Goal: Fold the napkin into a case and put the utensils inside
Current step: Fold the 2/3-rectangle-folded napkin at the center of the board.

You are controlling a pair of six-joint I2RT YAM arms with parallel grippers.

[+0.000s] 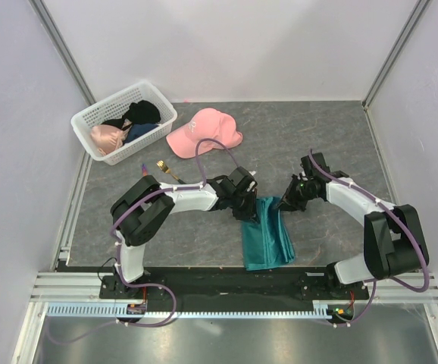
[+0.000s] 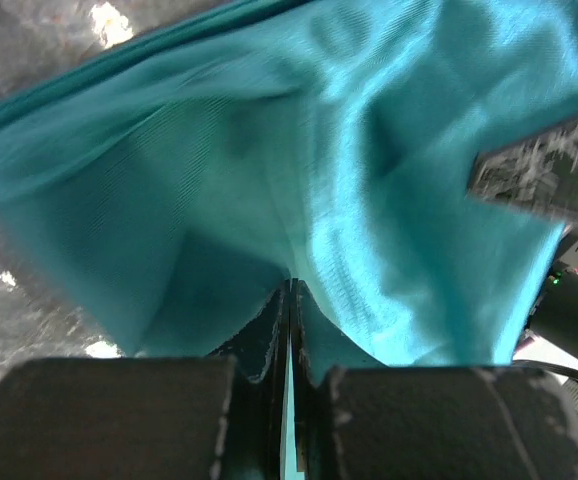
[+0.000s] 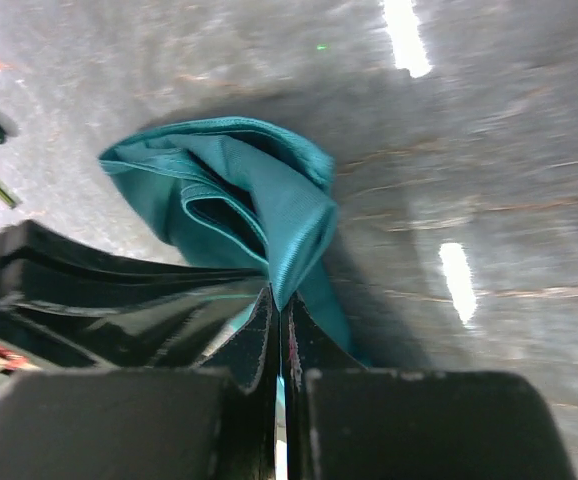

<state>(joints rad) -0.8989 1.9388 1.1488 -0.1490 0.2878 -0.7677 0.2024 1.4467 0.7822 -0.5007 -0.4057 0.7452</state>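
Folding is the step now. The left tool (image 2: 289, 292) and the right tool (image 3: 277, 298) each pinch the far end of the teal napkin (image 1: 267, 241), lying on the worktop (image 1: 333, 144). Next they must pull it over together, evenly. The fork (image 1: 166, 168) lies well apart.

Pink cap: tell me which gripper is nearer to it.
Left. The left gripper, shut on the napkin, lies below and right of the pink cap in the top view; the right gripper, also pinching the napkin, is farther right.
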